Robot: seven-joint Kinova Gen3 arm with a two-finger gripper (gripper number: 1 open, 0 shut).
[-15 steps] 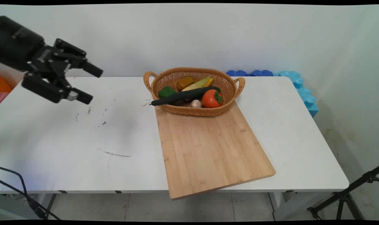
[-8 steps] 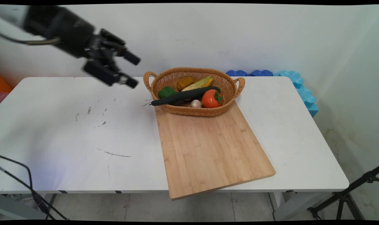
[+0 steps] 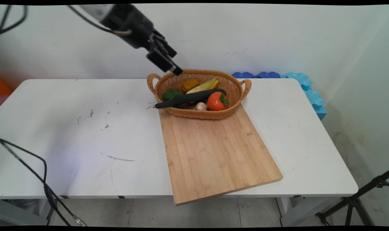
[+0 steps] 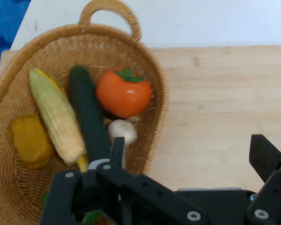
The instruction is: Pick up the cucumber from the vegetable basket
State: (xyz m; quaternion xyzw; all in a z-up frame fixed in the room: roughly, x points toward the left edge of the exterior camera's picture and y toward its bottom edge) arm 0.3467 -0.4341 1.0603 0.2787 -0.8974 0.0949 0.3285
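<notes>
My gripper (image 3: 176,62) hangs open and empty in the air over the back left rim of a wicker basket (image 3: 200,116). The basket holds a dark cucumber (image 3: 188,98) poking out over its left rim, a tomato (image 3: 217,101), an ear of corn (image 3: 204,85), a yellow pepper (image 3: 190,84), a green pepper (image 3: 170,94) and a garlic bulb (image 3: 200,106). In the hand view the gripper (image 4: 192,154) looks down on the cucumber (image 4: 89,117), tomato (image 4: 123,92), corn (image 4: 56,117) and garlic (image 4: 122,130). The basket stands on the far end of a wooden cutting board (image 3: 213,154).
The board overhangs the front edge of the white table (image 3: 69,134). Blue foam mats (image 3: 306,86) lean at the back right corner. A black tripod leg (image 3: 354,199) stands at the lower right, and black cables (image 3: 37,173) hang at the lower left.
The gripper has swung from over the table's left end down and to the right, and now sits above the basket's back left rim. The things in the basket have not moved.
</notes>
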